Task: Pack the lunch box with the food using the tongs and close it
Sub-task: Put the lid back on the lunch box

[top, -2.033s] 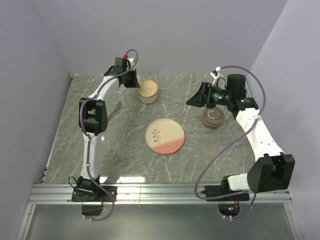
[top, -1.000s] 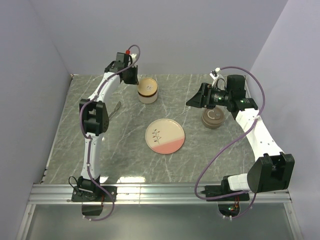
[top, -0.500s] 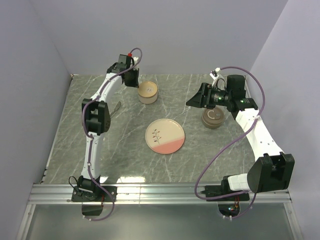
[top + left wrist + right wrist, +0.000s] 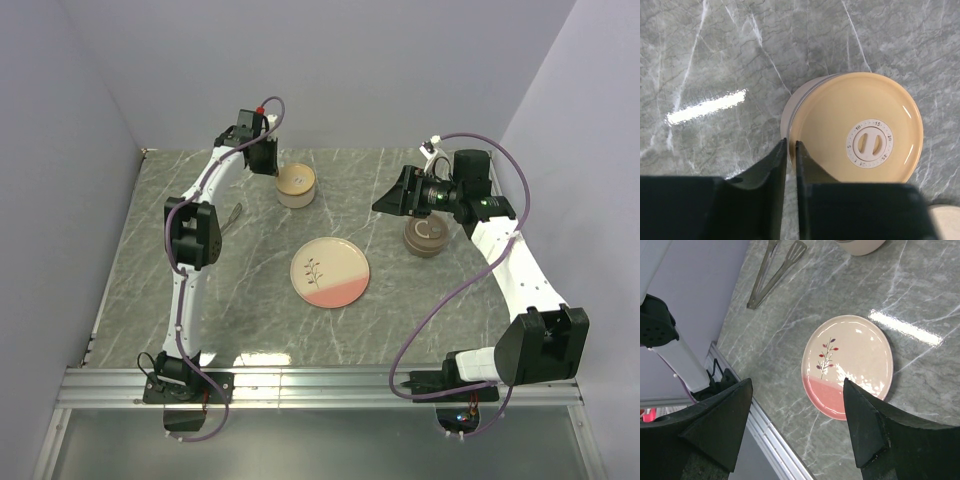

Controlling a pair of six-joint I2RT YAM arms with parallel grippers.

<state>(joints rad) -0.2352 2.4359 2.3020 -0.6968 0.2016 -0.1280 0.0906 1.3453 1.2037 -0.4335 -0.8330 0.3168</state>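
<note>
The lunch box point(image 4: 296, 185) sits at the far side, a bit left of the middle, with its cream lid point(image 4: 860, 125) on. The plate point(image 4: 330, 272) in the middle is bare and I see no food, so I think the food is packed and the job is almost done. The tongs point(image 4: 775, 270) lie flat on the left. The left gripper point(image 4: 791, 145) is at the lid's edge, fingers almost together, nothing between them. The right gripper point(image 4: 797, 382) hangs on the right, fingers wide apart, empty. I count one plate, one pair of tongs and two round pots: the lunch box and a brown pot point(image 4: 427, 237).
</note>
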